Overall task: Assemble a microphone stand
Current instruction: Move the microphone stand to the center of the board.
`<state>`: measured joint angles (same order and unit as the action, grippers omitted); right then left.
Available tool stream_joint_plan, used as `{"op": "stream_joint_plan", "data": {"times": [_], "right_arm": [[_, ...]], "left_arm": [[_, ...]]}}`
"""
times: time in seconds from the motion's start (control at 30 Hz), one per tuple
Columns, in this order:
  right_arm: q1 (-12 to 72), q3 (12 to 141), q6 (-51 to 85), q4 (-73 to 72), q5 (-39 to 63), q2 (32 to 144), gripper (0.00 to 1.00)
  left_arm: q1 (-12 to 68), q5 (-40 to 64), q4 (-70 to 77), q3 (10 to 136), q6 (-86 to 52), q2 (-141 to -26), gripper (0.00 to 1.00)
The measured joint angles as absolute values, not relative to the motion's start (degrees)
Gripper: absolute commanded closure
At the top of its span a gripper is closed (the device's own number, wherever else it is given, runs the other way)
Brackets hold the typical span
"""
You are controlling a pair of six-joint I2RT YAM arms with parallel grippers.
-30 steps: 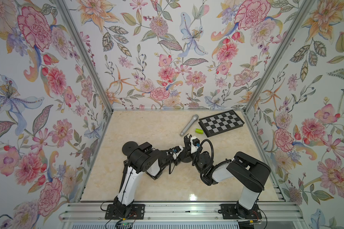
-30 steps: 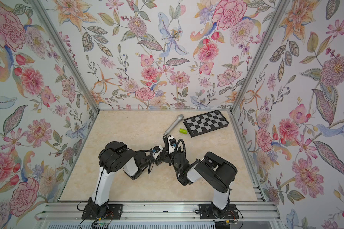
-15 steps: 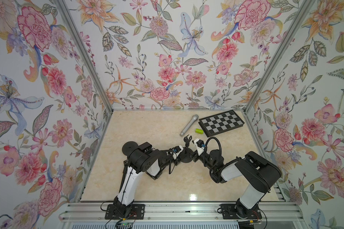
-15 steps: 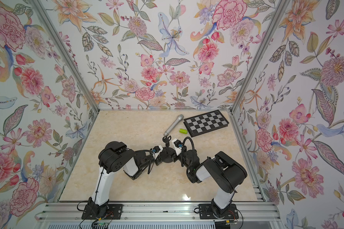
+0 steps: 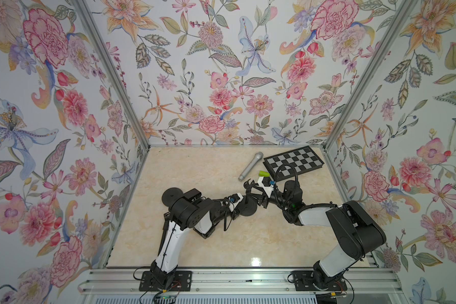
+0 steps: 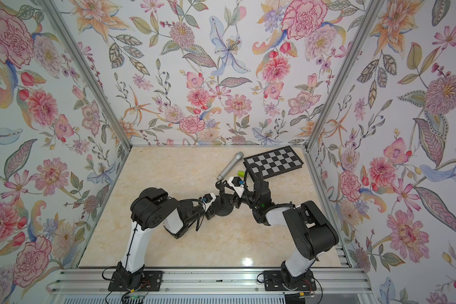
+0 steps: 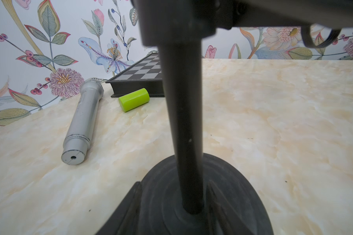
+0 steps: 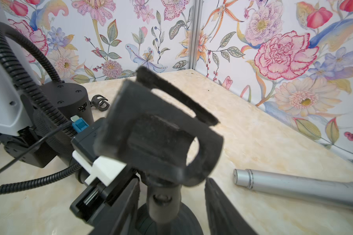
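Observation:
The black microphone stand (image 5: 248,204) stands upright mid-table, round base down, with its clip holder (image 8: 161,132) on top of the pole (image 7: 181,122). My left gripper (image 7: 172,203) is half open low on the stand, its fingers lying over the base (image 7: 243,193) either side of the pole's foot. My right gripper (image 8: 171,205) is open and straddles the pole just under the clip, with a gap on each side. In both top views the two grippers meet at the stand (image 6: 223,205). The silver microphone (image 5: 250,166) lies on the table behind it.
A green cylinder (image 5: 263,173) lies beside the microphone's tail, against a chessboard (image 5: 294,163) in the back right corner. A black disc (image 5: 173,196) sits by the left arm's shoulder. A small black clip (image 8: 99,102) lies beyond the left arm. Flowered walls enclose three sides.
My right gripper opened at the top of the stand, and its wrist turned. The left arm and the stand have stayed put.

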<state>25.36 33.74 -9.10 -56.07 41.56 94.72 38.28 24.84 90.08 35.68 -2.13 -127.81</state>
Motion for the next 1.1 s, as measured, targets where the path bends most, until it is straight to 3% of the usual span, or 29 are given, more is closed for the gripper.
{"op": "stream_joint_plan", "data": {"times": [0.17, 0.3, 0.47, 0.77, 0.87, 1.0, 1.03, 1.07, 1.1], "right_arm": [[25.4, 36.9, -8.9, -54.6, 43.7, 97.2, 0.75], [25.4, 37.1, -8.2, -55.0, 44.1, 97.5, 1.00], [27.9, 33.8, -6.0, -61.1, 35.5, 97.4, 1.00], [46.0, 26.1, -0.9, -78.3, -14.4, 99.8, 1.00], [50.3, 27.9, -0.1, -81.3, -26.5, 103.1, 1.00], [52.8, 28.9, 0.6, -84.0, -33.9, 105.3, 1.00], [52.8, 28.8, 0.5, -84.4, -34.1, 105.5, 0.90], [52.7, 28.7, 0.4, -84.7, -33.7, 105.5, 0.66], [52.4, 28.3, -0.1, -85.1, -32.6, 105.4, 0.53]], "left_arm": [[38.3, 24.8, 90.1, 35.8, -2.3, -127.8, 0.49], [38.3, 24.8, 89.7, 35.9, -2.3, -127.8, 0.49], [38.3, 24.6, 89.6, 35.9, -2.4, -127.8, 0.49], [38.3, 23.7, 89.4, 36.0, -2.8, -127.8, 0.50], [38.2, 23.4, 89.2, 36.2, -3.0, -127.9, 0.50], [38.0, 23.4, 89.0, 36.3, -3.0, -127.9, 0.50], [38.0, 23.4, 89.0, 36.3, -3.0, -127.9, 0.50], [38.0, 23.4, 89.0, 36.3, -3.0, -127.9, 0.50], [38.0, 23.4, 89.0, 36.3, -3.0, -127.9, 0.50]]}}
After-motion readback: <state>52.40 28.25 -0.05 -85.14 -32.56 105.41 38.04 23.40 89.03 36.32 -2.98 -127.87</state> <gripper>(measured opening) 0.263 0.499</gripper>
